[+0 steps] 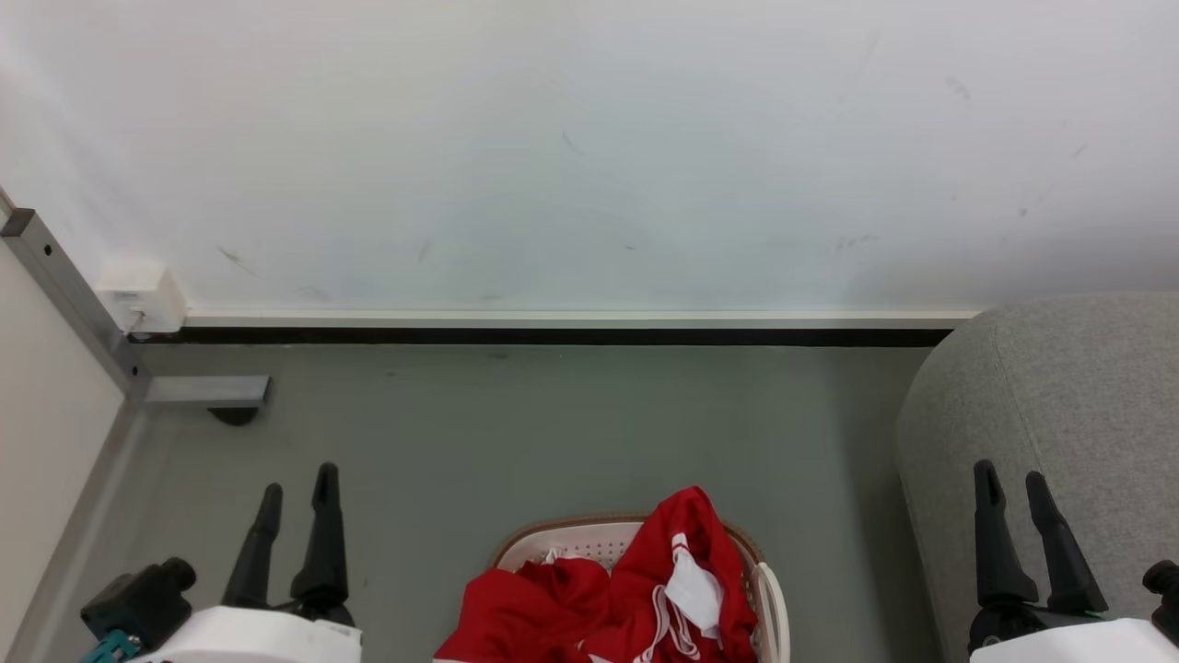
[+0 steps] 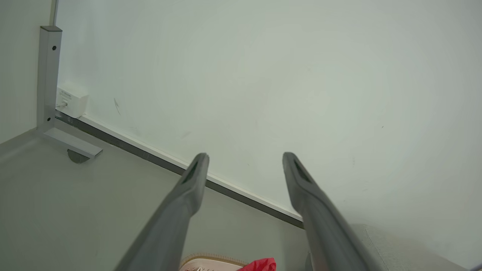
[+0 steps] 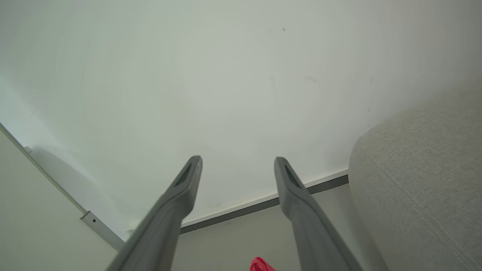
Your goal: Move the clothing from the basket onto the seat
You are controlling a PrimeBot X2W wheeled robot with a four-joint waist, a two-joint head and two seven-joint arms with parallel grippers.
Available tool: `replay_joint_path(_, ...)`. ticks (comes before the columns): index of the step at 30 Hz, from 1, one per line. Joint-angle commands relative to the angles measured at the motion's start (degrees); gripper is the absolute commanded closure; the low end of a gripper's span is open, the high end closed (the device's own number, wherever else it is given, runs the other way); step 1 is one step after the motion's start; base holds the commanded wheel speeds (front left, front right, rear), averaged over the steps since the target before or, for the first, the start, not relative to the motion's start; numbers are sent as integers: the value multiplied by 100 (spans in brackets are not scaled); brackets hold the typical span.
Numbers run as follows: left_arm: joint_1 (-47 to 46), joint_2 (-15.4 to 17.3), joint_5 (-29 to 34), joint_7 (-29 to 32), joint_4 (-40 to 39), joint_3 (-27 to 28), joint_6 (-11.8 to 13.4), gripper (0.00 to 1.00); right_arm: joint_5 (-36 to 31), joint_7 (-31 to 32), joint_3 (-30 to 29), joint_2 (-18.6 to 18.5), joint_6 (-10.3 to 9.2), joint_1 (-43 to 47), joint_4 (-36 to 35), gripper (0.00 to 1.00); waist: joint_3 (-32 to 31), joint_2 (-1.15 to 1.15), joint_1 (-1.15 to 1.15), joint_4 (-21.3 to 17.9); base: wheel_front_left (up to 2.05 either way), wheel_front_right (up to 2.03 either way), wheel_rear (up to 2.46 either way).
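You're at the very start here, nothing lifted yet: the clothing [image 1: 589,603] sits heaped in the basket [image 1: 772,599] at the bottom centre of the head view, piled above its rim. Your left gripper [image 1: 298,481] hangs at lower left and your right gripper [image 1: 1010,471] at lower right, both with fingers spread and empty, pointing toward the wall. The seat [image 1: 1059,414] takes the right edge, near the basket. Next, I'd say, bend down, bring one gripper over the red heap and pinch a thick fold.
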Motion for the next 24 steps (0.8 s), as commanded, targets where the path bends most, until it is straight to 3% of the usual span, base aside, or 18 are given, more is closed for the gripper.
replay_joint_path(1, -30, 70, 158, -57, -55, 12, -36, 0, -154, -55, -20, -14, -7, 10, -77, 0, 0, 0, 0, -2, 0, 0, 0)
replay_joint_path(24, -50, -3, 1092, -368, -148, 138, -156, 0, -1318, -233, -154, 110, -10, 48, -219, 0, 87, 0, 0, -26, 0, 0, 0)
